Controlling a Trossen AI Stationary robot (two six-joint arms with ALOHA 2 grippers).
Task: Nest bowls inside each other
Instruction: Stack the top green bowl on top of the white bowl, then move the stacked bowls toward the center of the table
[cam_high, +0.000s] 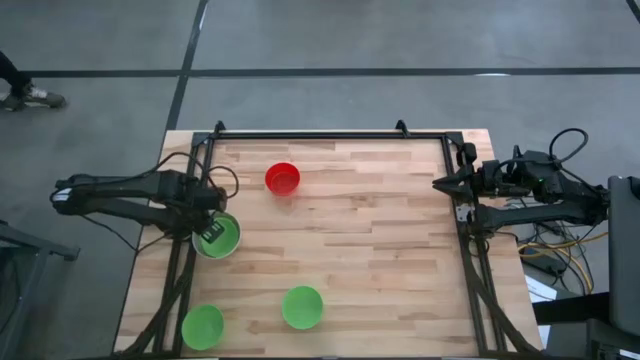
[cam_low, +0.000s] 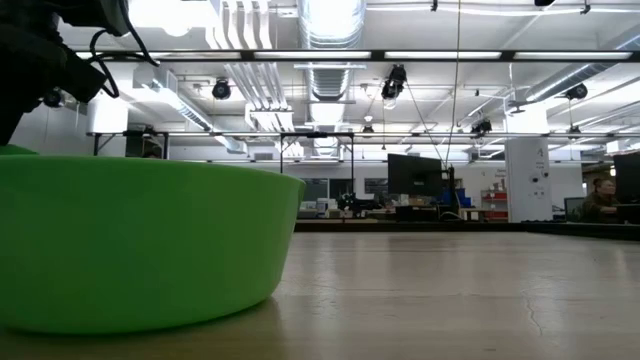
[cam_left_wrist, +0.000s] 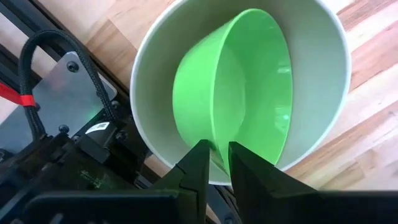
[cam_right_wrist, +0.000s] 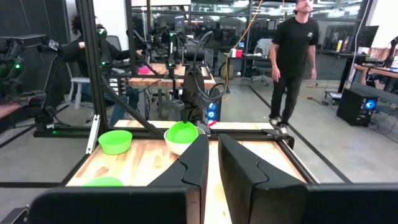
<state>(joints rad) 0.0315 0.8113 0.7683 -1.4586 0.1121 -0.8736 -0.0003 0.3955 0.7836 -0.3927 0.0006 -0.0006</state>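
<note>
Green plastic filled the near left of the low view: one green bowl (cam_low: 140, 245) stood on the tabletop (cam_low: 450, 290) right before the camera, and a dark arm part showed at the upper left corner.

From the high view, the left gripper (cam_high: 212, 228) was over the pale bowl (cam_high: 217, 236) at the left side of the tabletop (cam_high: 380, 230). A green bowl lay inside this pale bowl. The red bowl (cam_high: 282, 178) stood apart, toward the far middle. Two more green bowls stood near the front edge, one at the left corner (cam_high: 202, 326) and one closer to the middle (cam_high: 302, 306). The right gripper (cam_high: 442, 184) waited at the right edge of the tabletop, away from all bowls.

From the left wrist view, the nested green bowl (cam_left_wrist: 249, 93) sat tilted inside the pale bowl (cam_left_wrist: 323, 56), not flat on its bottom. The left fingers (cam_left_wrist: 198, 168) were only a little apart, with a narrow gap, and the near rim of the green bowl passed between their tips. I could not tell if they pressed the rim or only stood around it.

From the right wrist view, the right fingers (cam_right_wrist: 196, 158) stood a little apart with a narrow gap and held nothing. Far across the tabletop the pale bowl with the green one in it (cam_right_wrist: 181, 138) was seen, with another green bowl (cam_right_wrist: 115, 140) beside it. A person (cam_right_wrist: 292, 62) walked in the room behind.
</note>
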